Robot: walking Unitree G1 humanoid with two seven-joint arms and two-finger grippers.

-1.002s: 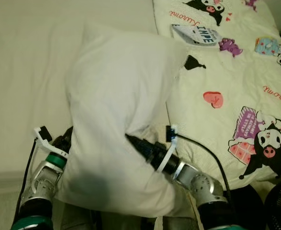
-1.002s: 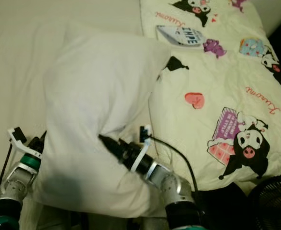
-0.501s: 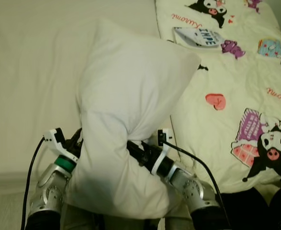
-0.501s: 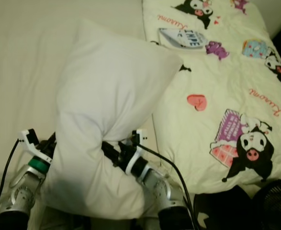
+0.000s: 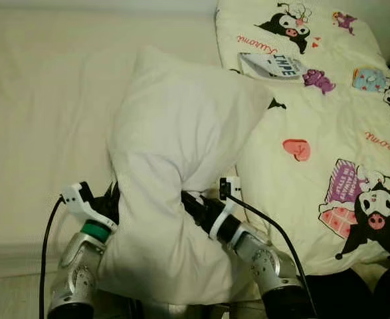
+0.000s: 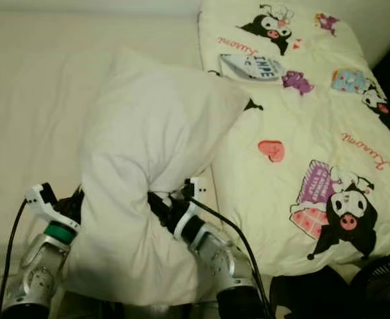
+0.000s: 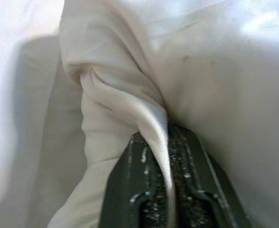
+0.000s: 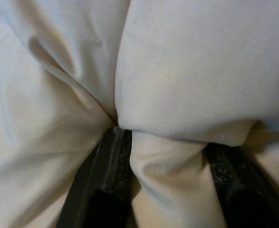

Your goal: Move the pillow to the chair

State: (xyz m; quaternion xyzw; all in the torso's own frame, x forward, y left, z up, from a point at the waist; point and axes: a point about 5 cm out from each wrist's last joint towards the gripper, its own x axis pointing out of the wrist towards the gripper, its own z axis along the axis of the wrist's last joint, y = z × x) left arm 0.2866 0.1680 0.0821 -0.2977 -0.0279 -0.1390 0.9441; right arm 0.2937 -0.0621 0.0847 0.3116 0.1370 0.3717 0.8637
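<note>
A big white pillow [image 5: 181, 133] stands up off the cream bed, pinched in at its lower half between my two arms. My left gripper [image 5: 113, 201] presses into its left side; in the left wrist view the black fingers [image 7: 129, 190] are shut on a fold of the pillow cover [image 7: 129, 104]. On the other side, my right gripper [image 5: 189, 199] digs into the pillow. Its wrist view has a thick bunch of pillow fabric [image 8: 172, 95] clamped between the two fingers [image 8: 111, 161]. The tips of both grippers are buried in the cloth.
A cream quilt [image 5: 327, 133] printed with cartoon figures covers the right half of the bed, with a small booklet [image 5: 272, 64] lying on it. The bare sheet [image 5: 42, 119] lies to the left. The bed's front edge runs just before my arms. A dark round fan [image 6: 381, 292] stands at the lower right.
My left arm has come up and both arms have drawn closer together, squeezing the pillow's lower half narrower. The pillow stands higher off the bed. The camera view has shifted slightly.
</note>
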